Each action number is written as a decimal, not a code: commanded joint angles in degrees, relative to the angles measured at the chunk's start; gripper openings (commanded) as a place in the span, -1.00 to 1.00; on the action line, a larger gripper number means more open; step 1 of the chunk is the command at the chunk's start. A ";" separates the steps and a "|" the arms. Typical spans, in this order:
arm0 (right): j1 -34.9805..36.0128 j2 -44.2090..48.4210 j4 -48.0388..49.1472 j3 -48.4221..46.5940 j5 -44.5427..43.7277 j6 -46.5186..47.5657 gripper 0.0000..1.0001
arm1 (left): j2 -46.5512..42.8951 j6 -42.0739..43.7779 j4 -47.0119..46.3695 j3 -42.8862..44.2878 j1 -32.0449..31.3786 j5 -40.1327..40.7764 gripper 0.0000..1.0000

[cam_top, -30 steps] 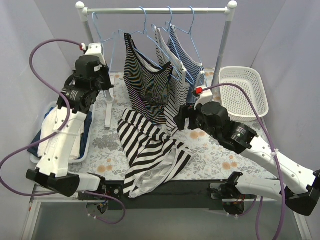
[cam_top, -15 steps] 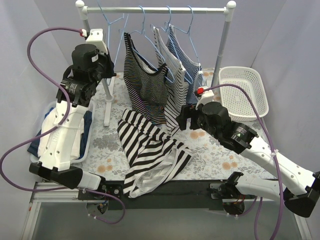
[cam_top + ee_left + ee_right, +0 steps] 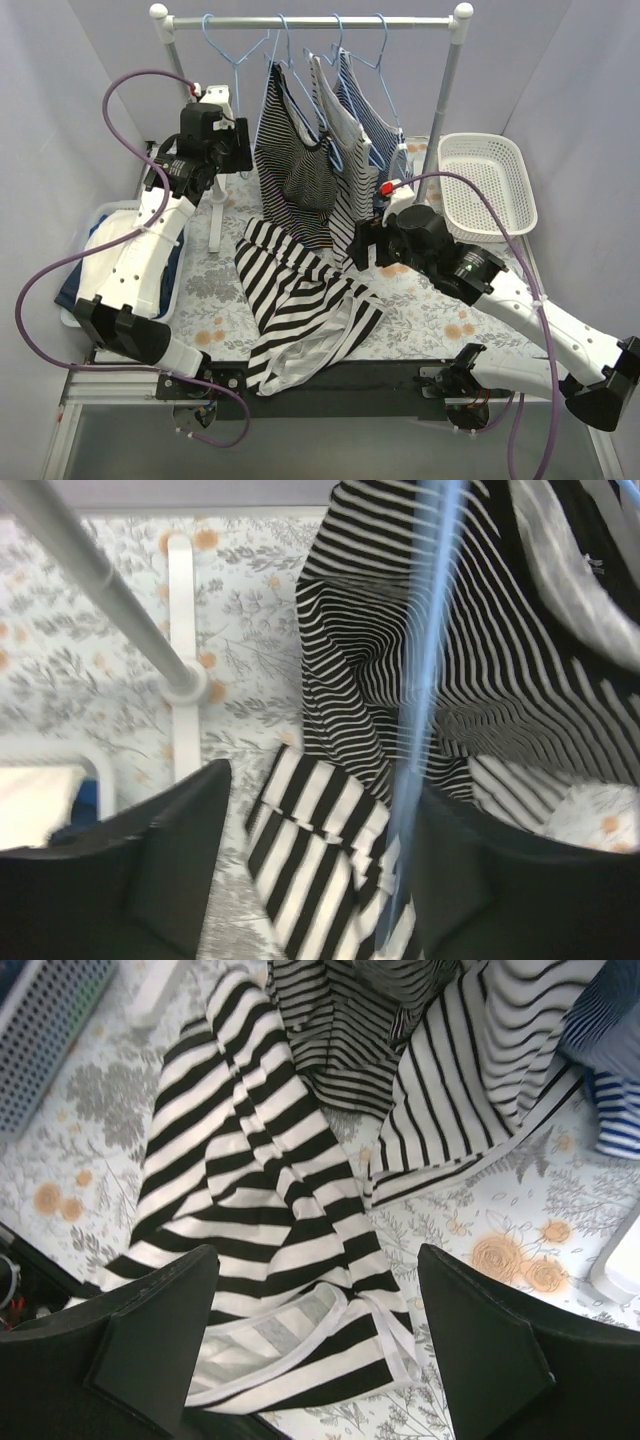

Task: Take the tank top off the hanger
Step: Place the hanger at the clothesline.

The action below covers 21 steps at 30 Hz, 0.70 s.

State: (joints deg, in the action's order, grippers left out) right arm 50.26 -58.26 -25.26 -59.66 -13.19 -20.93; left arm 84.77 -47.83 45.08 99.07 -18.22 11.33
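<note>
— The left gripper (image 3: 320, 810)?
— Fingers parted, gripping nothing. A blue hanger wire (image 3: 425, 680) runs between them, and the narrow-striped tank top (image 3: 360, 660) hangs just behind it.
— And the right gripper (image 3: 315, 1260)?
— Spread wide, empty, above the bold-striped tank top (image 3: 250, 1180) lying on the table (image 3: 500, 1210).

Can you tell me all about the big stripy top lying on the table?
The big stripy top is soft cloth with wide black and white bands, much broader than the thin stripes on the hanging tops. It lies crumpled and folded on the flowery tablecloth, on no hanger, in front of the rack. Its far end meets the hems of the hanging tops. Its near end reaches the table's dark front edge. The right wrist view shows a greyish inside at one opening.
</note>
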 commanded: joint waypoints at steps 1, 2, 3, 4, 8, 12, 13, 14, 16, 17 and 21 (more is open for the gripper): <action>-0.08 -5.19 -2.43 2.52 5.71 1.77 0.82 | -4.96 -1.65 0.45 -3.43 0.38 0.79 0.42; -0.07 -6.15 -2.34 3.23 6.50 1.77 0.84 | -6.01 -1.74 0.36 -4.05 0.29 1.32 0.49; 0.01 -8.17 -2.43 4.10 7.38 1.25 0.87 | -6.54 -2.26 0.27 -4.67 0.38 1.85 0.73; 0.10 -8.97 -2.34 4.63 7.30 0.98 0.89 | -6.98 -2.35 0.27 -5.80 0.38 2.20 0.86; 0.54 -11.61 0.73 7.01 8.17 0.01 0.97 | -10.15 -4.28 -0.08 -8.53 0.29 2.99 0.96; 0.63 -17.04 7.39 8.77 10.55 -0.78 0.97 | -15.32 -7.18 0.45 -12.04 0.29 3.96 0.96; 0.63 -18.37 8.81 8.86 10.90 -1.65 0.97 | -16.30 -8.14 0.88 -13.10 0.29 3.79 0.96; 0.63 -19.69 9.86 8.60 12.12 -1.83 0.97 | -17.52 -9.63 0.97 -15.63 0.29 3.52 0.96; 0.72 -23.03 14.67 8.24 12.84 -2.36 0.97 | -21.12 -11.31 1.41 -18.54 0.29 1.24 0.97; 0.72 -24.34 16.36 7.98 15.97 -2.28 0.97 | -22.10 -12.88 1.59 -22.13 0.29 0.10 0.97; 1.07 -33.75 19.10 3.59 21.44 -2.71 0.97 | -26.32 -15.88 3.08 -29.71 0.29 -3.86 0.96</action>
State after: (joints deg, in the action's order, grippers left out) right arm 50.74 -86.02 -13.85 -51.64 0.97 -22.50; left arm 61.71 -59.44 41.87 76.69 -17.87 12.78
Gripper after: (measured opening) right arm 0.984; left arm 0.982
